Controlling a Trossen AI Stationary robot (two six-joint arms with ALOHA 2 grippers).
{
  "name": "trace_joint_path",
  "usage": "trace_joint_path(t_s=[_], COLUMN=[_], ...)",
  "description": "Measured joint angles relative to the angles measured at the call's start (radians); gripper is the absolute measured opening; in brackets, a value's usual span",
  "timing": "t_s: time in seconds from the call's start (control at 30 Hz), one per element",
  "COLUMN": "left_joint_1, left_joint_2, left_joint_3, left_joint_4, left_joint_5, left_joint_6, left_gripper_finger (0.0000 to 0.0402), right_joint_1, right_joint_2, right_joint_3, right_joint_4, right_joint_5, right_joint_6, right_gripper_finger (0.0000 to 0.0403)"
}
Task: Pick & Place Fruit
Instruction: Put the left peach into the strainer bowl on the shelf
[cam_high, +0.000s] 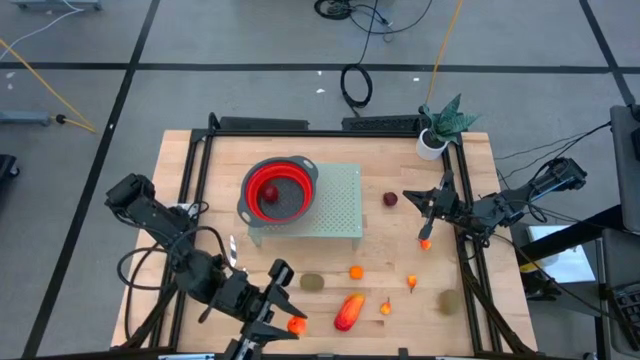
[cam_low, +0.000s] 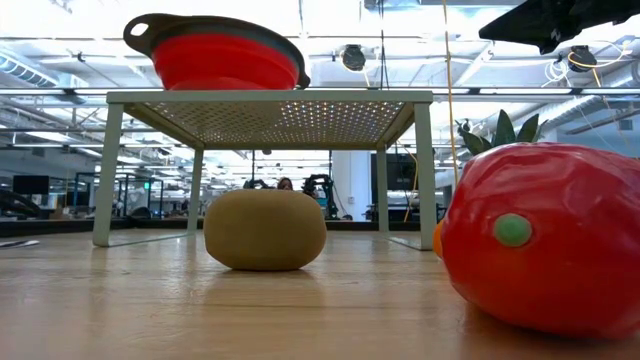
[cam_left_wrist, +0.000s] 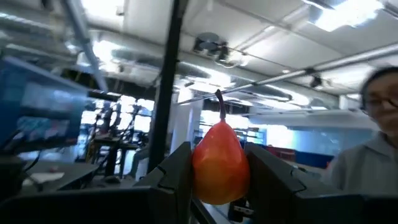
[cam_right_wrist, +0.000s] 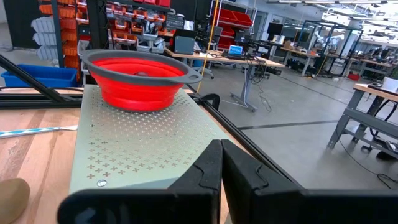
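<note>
Left gripper (cam_high: 285, 322), at the table's near edge, is clamped on a small red-orange pear-shaped fruit (cam_left_wrist: 219, 163), one finger (cam_left_wrist: 176, 177) on each side and the stem pointing up; in the left wrist view the fruit is lifted toward the room, with a person at the frame's edge beyond it. Loose on the wooden table (cam_high: 190, 180) lie the other fruit: an elongated red-orange piece (cam_high: 348, 311), a brown-green oval (cam_high: 313, 283), a small orange piece (cam_high: 356, 271), three tiny orange pieces (cam_high: 411, 283), a second oval (cam_high: 449, 299) and a dark-red round one (cam_high: 390, 199). One red fruit (cam_high: 270, 194) sits inside the red bowl (cam_high: 300, 176), which stands on the perforated grey rack (cam_high: 340, 210). Right gripper (cam_right_wrist: 221, 163), fingers pressed together and holding nothing, hovers at the table's right side beside the rack. A potted plant (cam_high: 436, 128) stands at the far right corner.
</note>
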Motion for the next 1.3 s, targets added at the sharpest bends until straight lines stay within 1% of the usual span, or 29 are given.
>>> trace_joint_path(t_s=[0.07, 0.23, 0.37, 0.5, 0.6, 0.7, 0.9, 1.0, 1.1, 1.17, 1.3], left_joint_1=[0.000, 0.000, 0.006, 0.011, 0.019, 0.023, 0.029, 0.029, 0.026, 0.026, 0.027], left_joint_2=[0.000, 0.000, 0.000, 0.000, 0.000, 0.000, 0.000, 0.000, 0.000, 0.000, 0.000], left_joint_3=[0.000, 0.000, 0.000, 0.000, 0.000, 0.000, 0.000, 0.000, 0.000, 0.000, 0.000], left_joint_4=[0.026, 0.094, 0.122, 0.162, 0.159, 0.159, 0.150, 0.079, -0.077, -0.190, -0.399], left_joint_5=[-0.079, -0.329, -0.477, -0.557, -0.626, -0.680, -0.695, -0.717, -0.761, -0.779, -0.783], left_joint_6=[-0.037, -0.143, -0.245, -0.318, -0.397, -0.436, -0.439, -0.419, -0.465, -0.535, -0.707], left_gripper_finger=[0.0124, 0.0124, 0.0124, 0.0124, 0.0124, 0.0124, 0.0124, 0.0124, 0.0124, 0.0124, 0.0124], right_joint_1=[0.000, 0.000, 0.000, 0.000, 0.000, 0.000, 0.000, 0.000, 0.000, 0.000, 0.000], right_joint_2=[0.000, 0.000, 0.000, 0.000, 0.000, 0.000, 0.000, 0.000, 0.000, 0.000, 0.000], right_joint_3=[0.000, 0.000, 0.000, 0.000, 0.000, 0.000, 0.000, 0.000, 0.000, 0.000, 0.000], right_joint_4=[0.000, -0.004, -0.004, -0.004, -0.004, -0.004, -0.004, -0.004, -0.004, -0.004, -0.004], right_joint_5=[0.000, 0.000, 0.000, 0.000, 0.000, 0.000, 0.000, 0.000, 0.000, 0.000, 0.000], right_joint_6=[0.000, -0.003, -0.003, -0.003, -0.003, -0.003, -0.003, -0.003, -0.003, -0.003, -0.003], right_gripper_finger=[0.0000, 0.0000, 0.0000, 0.0000, 0.0000, 0.0000, 0.0000, 0.0000, 0.0000, 0.0000, 0.0000])
